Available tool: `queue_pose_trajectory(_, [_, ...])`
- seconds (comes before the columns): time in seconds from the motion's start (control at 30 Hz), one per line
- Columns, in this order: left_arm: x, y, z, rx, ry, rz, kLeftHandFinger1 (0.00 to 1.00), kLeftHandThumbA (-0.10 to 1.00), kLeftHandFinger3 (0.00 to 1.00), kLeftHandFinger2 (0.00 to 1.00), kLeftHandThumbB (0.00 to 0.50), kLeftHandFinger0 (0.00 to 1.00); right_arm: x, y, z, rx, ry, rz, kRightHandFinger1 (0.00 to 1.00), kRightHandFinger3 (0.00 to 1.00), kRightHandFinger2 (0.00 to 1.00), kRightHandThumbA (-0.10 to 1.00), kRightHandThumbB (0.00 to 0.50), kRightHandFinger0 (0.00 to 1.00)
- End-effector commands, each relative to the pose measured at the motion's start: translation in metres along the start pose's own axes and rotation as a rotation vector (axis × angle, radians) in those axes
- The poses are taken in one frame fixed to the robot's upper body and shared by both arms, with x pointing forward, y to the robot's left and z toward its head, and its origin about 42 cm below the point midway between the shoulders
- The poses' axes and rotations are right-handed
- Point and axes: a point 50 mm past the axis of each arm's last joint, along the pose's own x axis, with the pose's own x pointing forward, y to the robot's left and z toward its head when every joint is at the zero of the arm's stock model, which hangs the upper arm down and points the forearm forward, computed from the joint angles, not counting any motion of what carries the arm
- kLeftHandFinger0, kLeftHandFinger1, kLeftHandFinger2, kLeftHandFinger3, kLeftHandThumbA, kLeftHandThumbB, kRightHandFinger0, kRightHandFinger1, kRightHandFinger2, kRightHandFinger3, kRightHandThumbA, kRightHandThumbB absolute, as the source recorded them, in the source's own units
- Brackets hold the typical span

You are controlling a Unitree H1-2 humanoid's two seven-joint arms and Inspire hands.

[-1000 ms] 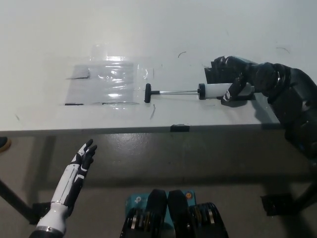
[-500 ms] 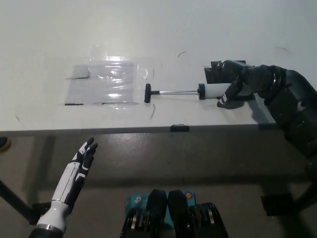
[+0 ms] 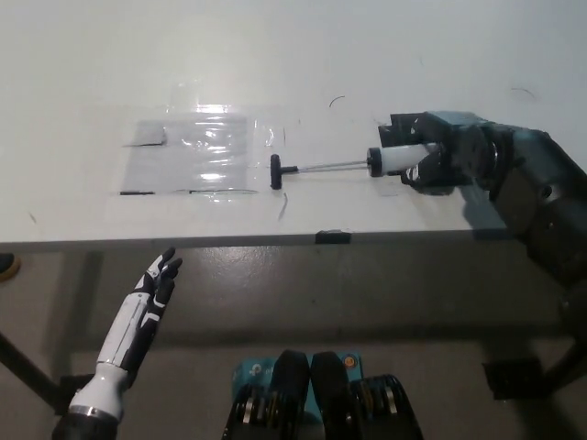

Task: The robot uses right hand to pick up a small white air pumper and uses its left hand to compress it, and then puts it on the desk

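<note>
The small white air pumper [image 3: 393,159] lies over the white desk [image 3: 293,55], its thin rod drawn out to the left and ending in a black handle [image 3: 274,171]. My black right hand [image 3: 442,154] is shut on the pumper's white barrel at the right end. My white left hand [image 3: 156,284] hangs open below the desk's front edge at the lower left, well away from the pumper.
A clear plastic sheet [image 3: 197,153] is taped flat on the desk left of the pumper's handle. The desk's front edge [image 3: 275,240] runs across the middle, with a small black clip [image 3: 332,236] on it. The floor shows below.
My right hand has closed on the barrel. My left hand has barely moved.
</note>
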Motion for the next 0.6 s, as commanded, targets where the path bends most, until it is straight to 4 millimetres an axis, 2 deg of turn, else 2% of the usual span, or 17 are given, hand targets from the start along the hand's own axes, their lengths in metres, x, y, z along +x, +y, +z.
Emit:
queue_pose_trajectory(0.0, [0.011,0.01,0.011,0.019,-0.066,-0.009,1.0,1.0,1.0,1.0,0.179,1.0,0.001,0.004,-0.002,-0.036,0.02,0.016,0.51,0.62,0.56,-0.1,0.163,0.34])
queue_pose_trajectory(0.07, [0.014,0.01,0.012,0.011,-0.066,-0.011,1.0,1.0,1.0,1.0,0.183,1.0,0.0,0.003,-0.003,-0.025,0.009,0.013,0.42,0.57,0.47,-0.1,0.15,0.21])
queue_pose_trajectory(0.1, [0.015,0.01,0.013,0.009,-0.067,-0.013,1.0,1.0,1.0,1.0,0.183,1.0,0.0,0.002,-0.004,-0.02,0.005,0.012,0.4,0.59,0.46,-0.1,0.144,0.17])
queue_pose_trajectory(0.13, [0.016,0.01,0.013,0.005,-0.078,-0.016,1.0,1.0,1.0,1.0,0.172,1.0,0.0,0.002,-0.006,-0.012,0.001,0.013,0.3,0.68,0.45,-0.1,0.119,0.03])
queue_pose_trajectory(0.17, [0.016,0.01,0.013,0.005,-0.081,-0.016,1.0,1.0,1.0,1.0,0.165,1.0,0.0,0.003,-0.006,-0.007,0.0,0.013,0.3,0.84,0.54,-0.1,0.113,0.03])
queue_pose_trajectory(0.2, [0.016,0.01,0.013,0.006,-0.084,-0.017,1.0,1.0,1.0,1.0,0.168,1.0,0.0,0.003,-0.007,0.002,-0.001,0.013,0.35,0.94,0.67,-0.1,0.117,0.03])
queue_pose_trajectory(0.23, [0.016,0.01,0.014,0.003,-0.087,-0.018,1.0,1.0,1.0,1.0,0.151,1.0,-0.001,0.002,-0.008,0.014,-0.01,0.013,0.4,0.97,0.77,-0.1,0.126,0.04])
queue_pose_trajectory(0.3, [0.019,0.01,0.015,-0.002,-0.092,-0.019,1.0,1.0,1.0,1.0,0.152,0.98,-0.001,-0.001,-0.01,0.029,-0.017,0.01,0.45,0.98,0.79,-0.1,0.12,0.09])
queue_pose_trajectory(0.33, [0.019,0.01,0.016,-0.008,-0.092,-0.019,1.0,1.0,1.0,1.0,0.143,0.97,-0.002,-0.003,-0.01,0.034,-0.025,0.009,0.47,0.9,0.76,-0.1,0.131,0.12])
queue_pose_trajectory(0.37, [0.02,0.011,0.016,-0.011,-0.094,-0.017,1.0,1.0,1.0,1.0,0.145,0.96,-0.003,-0.004,-0.011,0.042,-0.034,0.005,0.48,0.84,0.68,-0.1,0.134,0.17])
queue_pose_trajectory(0.4, [0.021,0.011,0.016,-0.008,-0.097,-0.018,1.0,1.0,1.0,1.0,0.14,0.94,-0.003,-0.006,-0.013,0.05,-0.045,-0.004,0.42,0.76,0.61,-0.1,0.145,0.11])
queue_pose_trajectory(0.43, [0.022,0.011,0.016,-0.007,-0.098,-0.019,1.0,1.0,1.0,1.0,0.14,0.93,-0.004,-0.006,-0.015,0.061,-0.051,-0.007,0.36,0.76,0.6,-0.1,0.146,0.03])
queue_pose_trajectory(0.5, [0.023,0.01,0.016,-0.003,-0.102,-0.021,1.0,1.0,1.0,1.0,0.141,0.91,-0.005,-0.009,-0.019,0.092,-0.064,-0.013,0.33,0.78,0.7,-0.1,0.135,0.0])
queue_pose_trajectory(0.53, [0.023,0.009,0.016,-0.007,-0.1,-0.021,1.0,1.0,1.0,1.0,0.139,0.9,-0.006,-0.011,-0.021,0.117,-0.075,-0.017,0.38,0.83,0.8,-0.1,0.144,0.0])
queue_pose_trajectory(0.57, [0.023,0.009,0.016,-0.006,-0.1,-0.021,1.0,1.0,1.0,1.0,0.139,0.9,-0.007,-0.012,-0.022,0.128,-0.079,-0.019,0.43,0.85,0.84,-0.1,0.15,0.0])
